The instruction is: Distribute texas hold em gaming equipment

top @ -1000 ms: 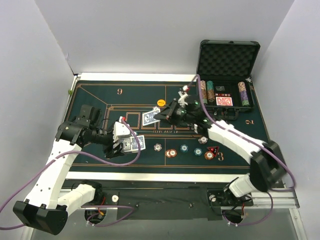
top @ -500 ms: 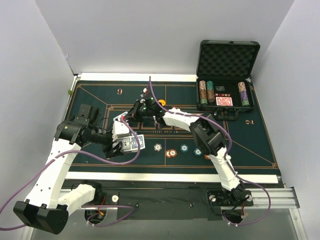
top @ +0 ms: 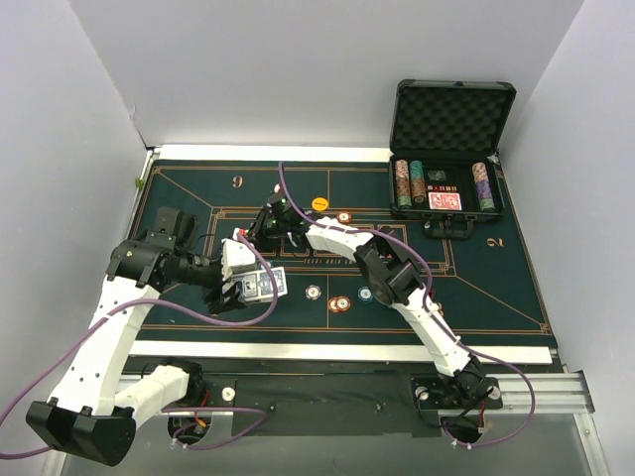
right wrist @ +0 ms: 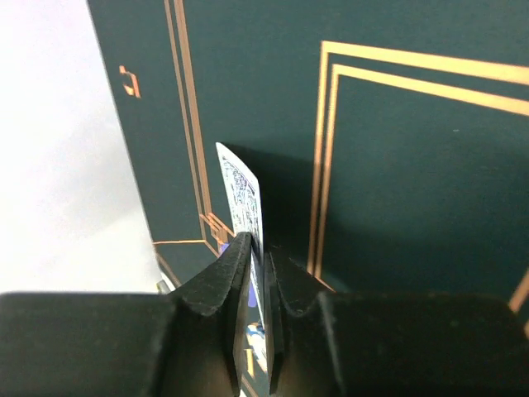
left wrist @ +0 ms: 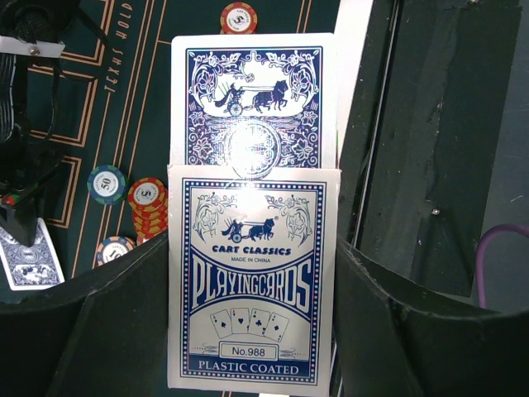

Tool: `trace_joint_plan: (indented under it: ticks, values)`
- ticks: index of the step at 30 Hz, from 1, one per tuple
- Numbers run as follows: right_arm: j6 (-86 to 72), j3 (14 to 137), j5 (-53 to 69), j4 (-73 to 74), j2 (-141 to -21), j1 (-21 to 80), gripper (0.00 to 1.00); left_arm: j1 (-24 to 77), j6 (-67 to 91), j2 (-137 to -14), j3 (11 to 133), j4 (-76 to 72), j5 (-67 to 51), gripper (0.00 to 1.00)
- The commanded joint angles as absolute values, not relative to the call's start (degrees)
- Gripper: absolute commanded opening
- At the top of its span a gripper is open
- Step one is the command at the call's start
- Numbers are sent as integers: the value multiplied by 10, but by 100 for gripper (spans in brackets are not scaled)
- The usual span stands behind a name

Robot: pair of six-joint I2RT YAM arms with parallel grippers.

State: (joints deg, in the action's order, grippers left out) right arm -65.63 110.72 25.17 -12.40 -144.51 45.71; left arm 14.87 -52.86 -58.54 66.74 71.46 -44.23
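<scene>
My left gripper (top: 241,286) is shut on a blue-backed card deck in its open box (left wrist: 252,289); one blue card (left wrist: 254,99) sticks out of the box top. The deck also shows in the top view (top: 264,285). My right gripper (top: 256,228) reaches far left across the green felt and is shut on a single blue-backed card (right wrist: 241,192), held edge-on just above the felt, close beside the left gripper. That card shows in the left wrist view (left wrist: 30,256). Poker chips lie on the felt: an orange one (top: 320,203), one beside it (top: 343,216), and several near the middle (top: 339,303).
An open black foam-lined case (top: 451,119) at the back right holds chip stacks and a red-backed deck (top: 444,201). The right arm (top: 387,273) lies stretched diagonally over the middle of the felt (top: 198,193). White walls close in the left, back and right.
My right arm has swung left across the table with the card, from the centre to just beside the left gripper. The left arm and its deck have stayed still.
</scene>
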Motion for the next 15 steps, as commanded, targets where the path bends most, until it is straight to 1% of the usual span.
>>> trace_joint_plan:
  ticks: [1,2,3,4,8,12,15]
  values:
    - [-621,1135,227,-75,-1448,461,11,145,-525,-576,698,716,-468,38]
    - [-616,1136,226,-69,-1447,462,19,145,-524,-576,698,716,-467,38]
    - [-611,1136,224,-58,-1446,462,24,145,-525,-575,698,717,-466,38]
    - [-605,1136,223,-53,-1444,461,31,145,-525,-575,698,717,-465,38]
    - [-588,1136,219,-25,-1430,462,51,145,-525,-574,697,719,-465,38]
    - [-557,1128,208,37,-1398,460,64,145,-525,-574,694,718,-462,38]
    - [-526,1108,186,87,-1367,456,69,145,-525,-573,692,718,-462,38]
